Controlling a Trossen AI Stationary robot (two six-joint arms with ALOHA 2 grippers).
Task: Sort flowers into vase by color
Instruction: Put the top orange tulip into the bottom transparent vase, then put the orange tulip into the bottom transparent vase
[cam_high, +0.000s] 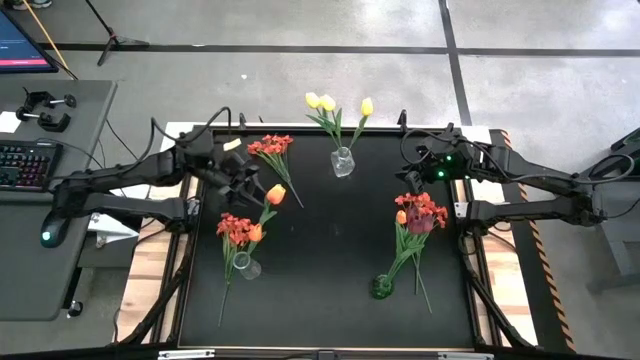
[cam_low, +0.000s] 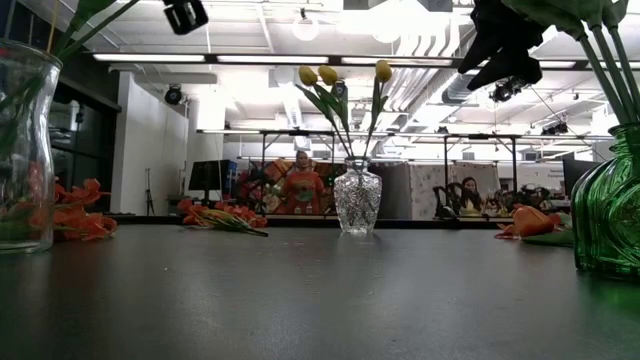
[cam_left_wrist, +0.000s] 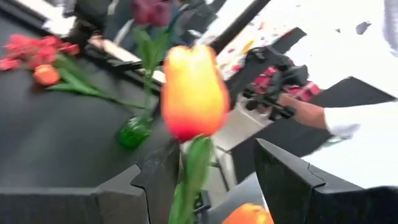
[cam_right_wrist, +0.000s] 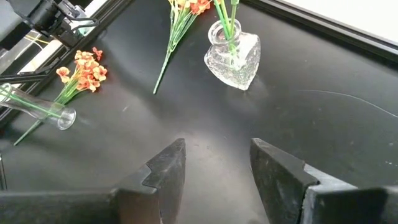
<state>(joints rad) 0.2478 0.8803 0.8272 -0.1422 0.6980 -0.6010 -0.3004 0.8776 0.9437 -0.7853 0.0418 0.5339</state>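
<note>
My left gripper (cam_high: 262, 192) open around orange tulip's stem, above table's left side, near red bunch (cam_high: 271, 147) lying flat. My right gripper (cam_high: 411, 181) open wide, holds nothing, up over table's right side. Yellow tulips (cam_high: 322, 102) stand in clear vase (cam_high: 343, 162) at back middle. Orange flowers (cam_high: 236, 229) in clear vase at left (cam_high: 245, 265). Dark tulip and stems in green vase (cam_high: 382, 288) front right. I see no words to read.

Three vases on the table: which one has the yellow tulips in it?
The clear cut-glass vase at the table's far middle; the green vase holds red-maroon flowers, the plain clear vase orange ones.
</note>
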